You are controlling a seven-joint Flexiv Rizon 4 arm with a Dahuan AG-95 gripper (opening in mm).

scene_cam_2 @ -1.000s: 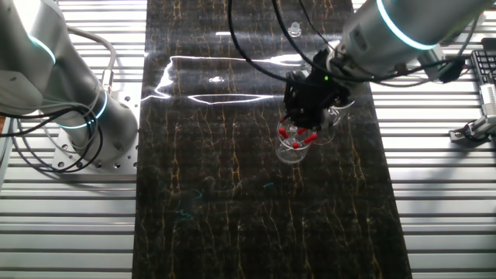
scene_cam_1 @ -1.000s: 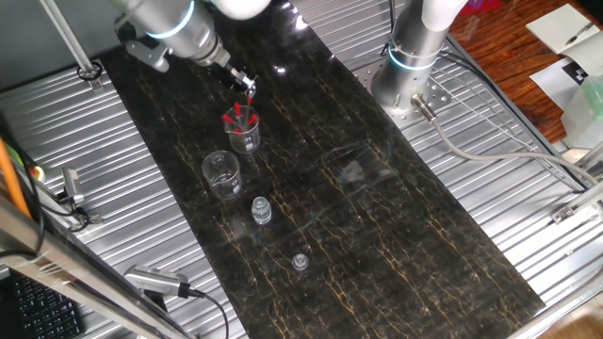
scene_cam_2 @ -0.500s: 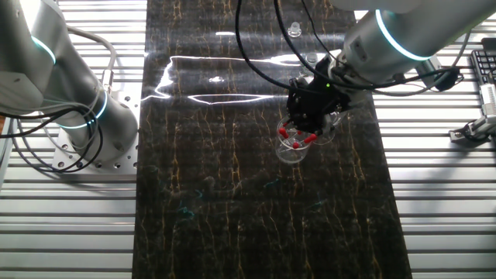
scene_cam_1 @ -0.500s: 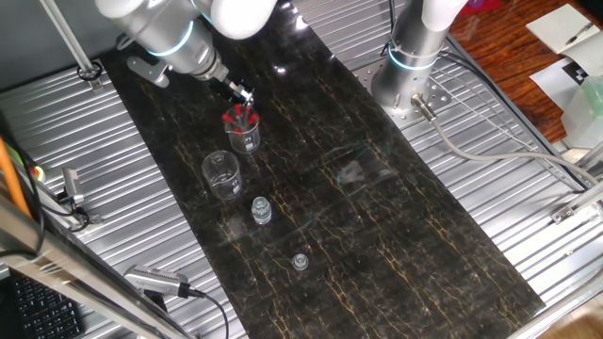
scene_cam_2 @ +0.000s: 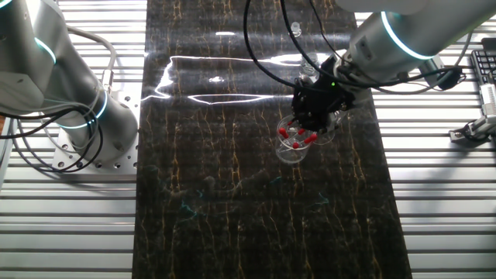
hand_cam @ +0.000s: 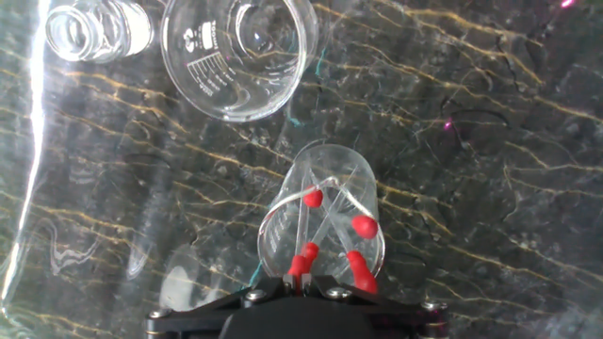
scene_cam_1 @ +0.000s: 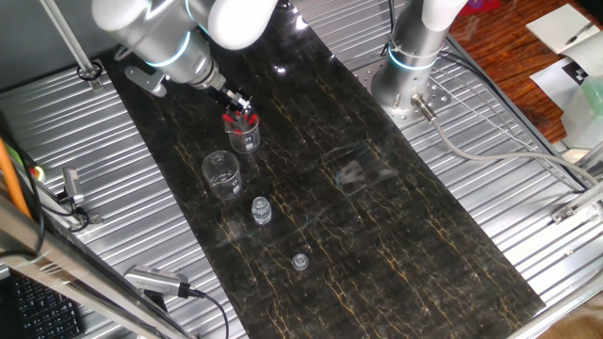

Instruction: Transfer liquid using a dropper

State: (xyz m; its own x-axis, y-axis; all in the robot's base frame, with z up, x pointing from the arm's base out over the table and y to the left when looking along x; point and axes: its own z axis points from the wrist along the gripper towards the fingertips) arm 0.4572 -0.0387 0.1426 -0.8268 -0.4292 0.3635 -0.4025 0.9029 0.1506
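A small clear beaker (hand_cam: 325, 212) holds several slim clear droppers with red bulbs; it also shows in one fixed view (scene_cam_1: 246, 137) and in the other fixed view (scene_cam_2: 294, 149). My gripper (hand_cam: 300, 279) is right over the beaker's rim, its fingers close together on the red bulb of one dropper (hand_cam: 302, 258), whose thin tube runs down into the beaker. In the fixed views my gripper (scene_cam_1: 241, 102) (scene_cam_2: 308, 124) sits at the beaker's top and hides part of it.
A larger empty beaker (hand_cam: 236, 56) (scene_cam_1: 221, 176) stands next to the small one, with a ribbed clear vial (hand_cam: 94, 28) (scene_cam_1: 261, 211) beyond it. A small clear cap (scene_cam_1: 300, 261) lies further along the dark slab. A second arm's base (scene_cam_1: 413, 56) stands at the slab's edge.
My gripper has come down and toward the small beaker, bringing the red bulb at its tips to the level of the other bulbs. The vessels have not moved.
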